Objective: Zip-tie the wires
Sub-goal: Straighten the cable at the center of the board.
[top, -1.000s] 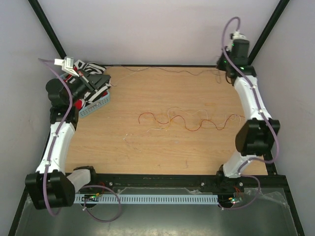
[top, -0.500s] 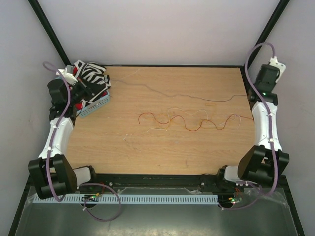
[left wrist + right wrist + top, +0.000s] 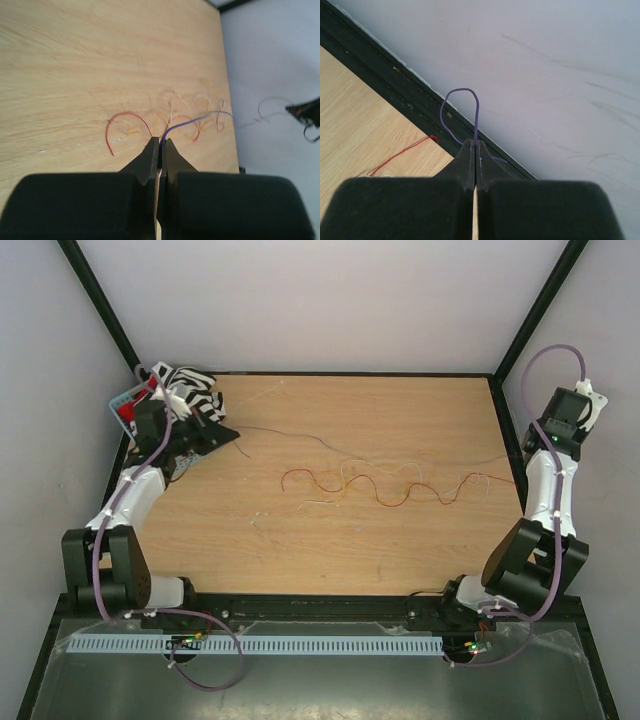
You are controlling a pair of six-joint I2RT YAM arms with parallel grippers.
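Left gripper point(image 3: 160, 150) clamped shut on one end of the dark wire point(image 3: 200, 118), at the table point(image 3: 300, 560) far-left. Red/orange wires point(image 3: 380, 487) lie curly mid-table. A whitish strip, likely the zip tie point(image 3: 318, 502), sits just beside their left end. Right gripper point(image 3: 474, 150) pinched closed on the strand's other end, past the right edge. Best bet: lower both ends evenly onto the red bunch. Don't tug, the thin strand could slip.
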